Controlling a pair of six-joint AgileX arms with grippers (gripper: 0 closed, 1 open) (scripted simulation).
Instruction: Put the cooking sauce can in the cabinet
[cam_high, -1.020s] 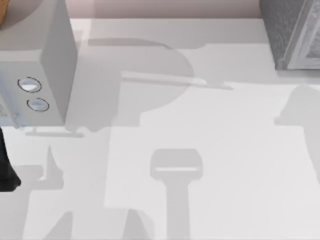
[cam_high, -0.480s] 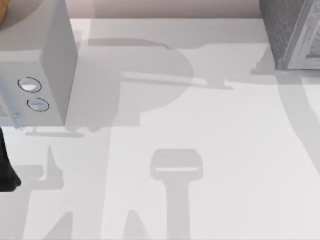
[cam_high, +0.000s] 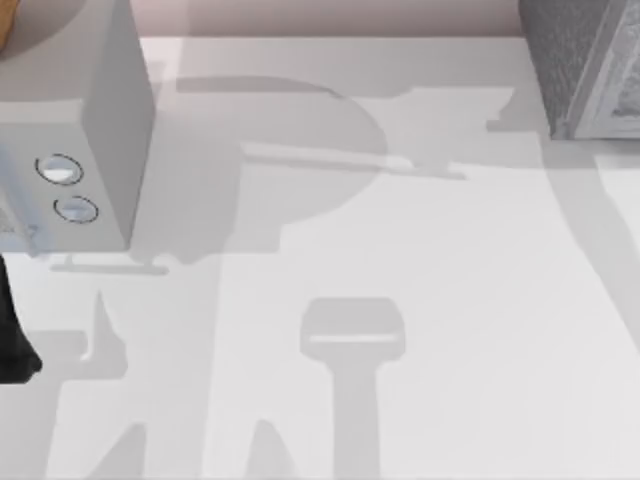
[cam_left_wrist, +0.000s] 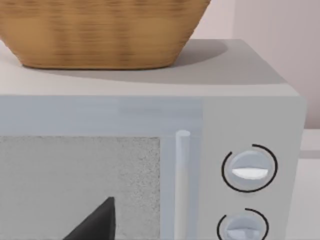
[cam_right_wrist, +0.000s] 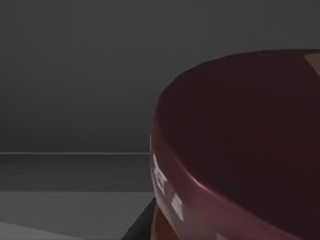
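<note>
Cooking sauce can (cam_right_wrist: 240, 150) sits right up against the right wrist cam, dark red-brown top & rim, w/ a dim grey interior behind it, prob. the cabinet (cam_high: 590, 70) at the worktop's (cam_high: 400, 250) far right. Can't tell the right tool's state. To do well: keep can level, go deep past the edge, set down gently. Left arm idles facing the microwave (cam_left_wrist: 200, 165), basket (cam_left_wrist: 100, 30) on top.

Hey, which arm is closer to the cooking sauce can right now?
Right. The cooking sauce can looms directly before the right wrist camera against a dark interior. The left arm sits at the table's left, facing the microwave.
</note>
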